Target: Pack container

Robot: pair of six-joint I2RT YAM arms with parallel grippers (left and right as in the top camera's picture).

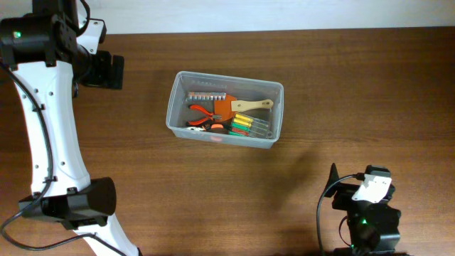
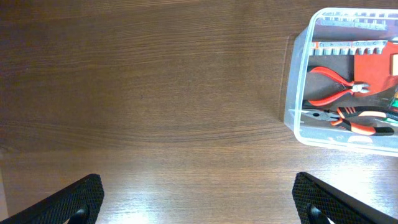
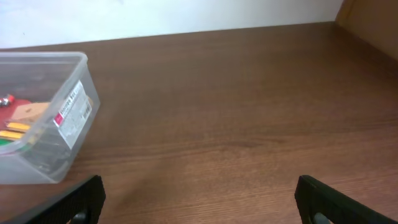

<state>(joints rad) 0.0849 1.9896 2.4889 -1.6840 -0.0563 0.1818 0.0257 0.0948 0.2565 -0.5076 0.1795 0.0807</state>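
The clear-greyish plastic container [image 1: 178,99] stands on the brown table, left of centre. It holds red pliers [image 1: 202,112], a strip of metal bits [image 1: 207,96], a wooden-handled brush [image 1: 250,105] and yellow and green screwdrivers [image 1: 249,125]. In the left wrist view the container [image 2: 297,87] is at the right edge, pliers [image 2: 336,84] inside. In the right wrist view it [image 3: 59,118] is at the left. My left gripper [image 2: 199,202] is open and empty over bare table, left of the container. My right gripper [image 3: 200,199] is open and empty, at the near right.
The left arm's white link [image 1: 50,128] runs down the table's left side. The right arm's wrist [image 1: 366,213] sits at the front right. A white wall [image 3: 155,15] lies past the table's far edge.
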